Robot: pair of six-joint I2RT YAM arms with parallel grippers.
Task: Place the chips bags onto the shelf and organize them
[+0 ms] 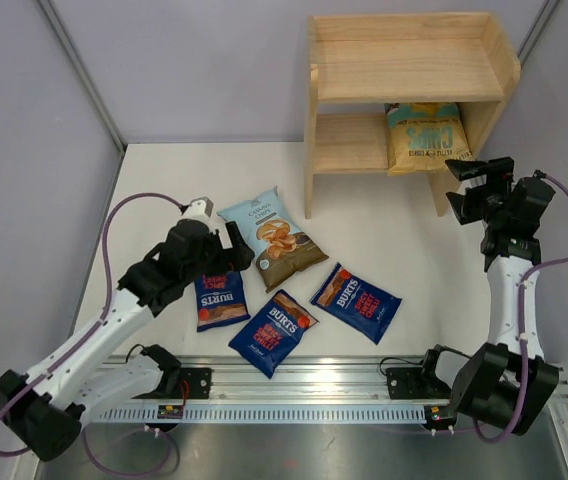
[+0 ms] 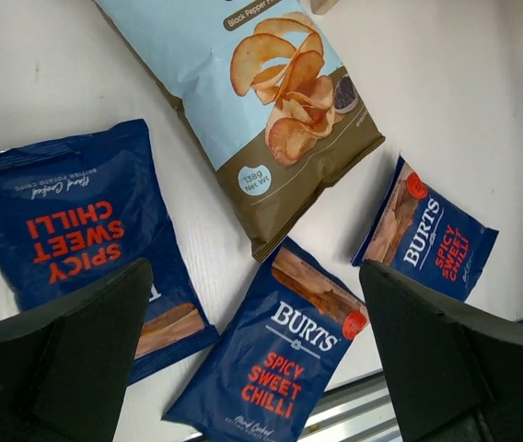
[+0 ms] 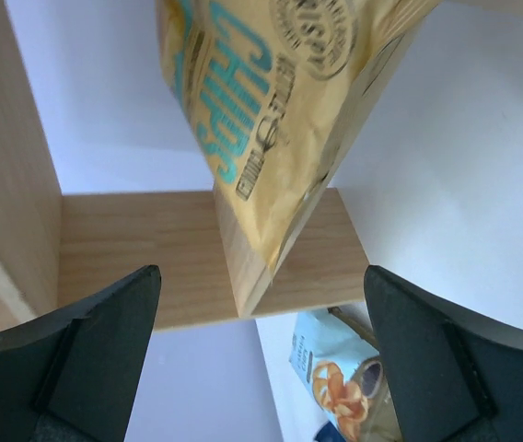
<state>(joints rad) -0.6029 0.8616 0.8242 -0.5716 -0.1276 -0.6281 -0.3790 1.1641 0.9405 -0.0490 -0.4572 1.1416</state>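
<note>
**Standing bag at risk of toppling; four bags left flat**

One bag is shelved. The yellow bag is stood at the right end of the lower tier of the shelf, with its long axis upright and leaned back. The right tool is held just outside that end, spread wide and empty. A careless sweep there could, it is judged, catch the bag or the side panel and tip the bag forward off the tier.

Four bags are laid flat on the table. The pale bag is set diagonally, top to the far left and brown base to the near right. The middle Burts bag and right Burts bag are also set diagonally. The left Burts bag is run roughly near to far and is partly hidden under the arm.

The left tool is poised above them, spread and gripping nothing. The pale bag's base is just beside the middle Burts bag, so both may be dragged by a descent there. A flat, slick packet may also be pinched by its film alone and lost.
</note>
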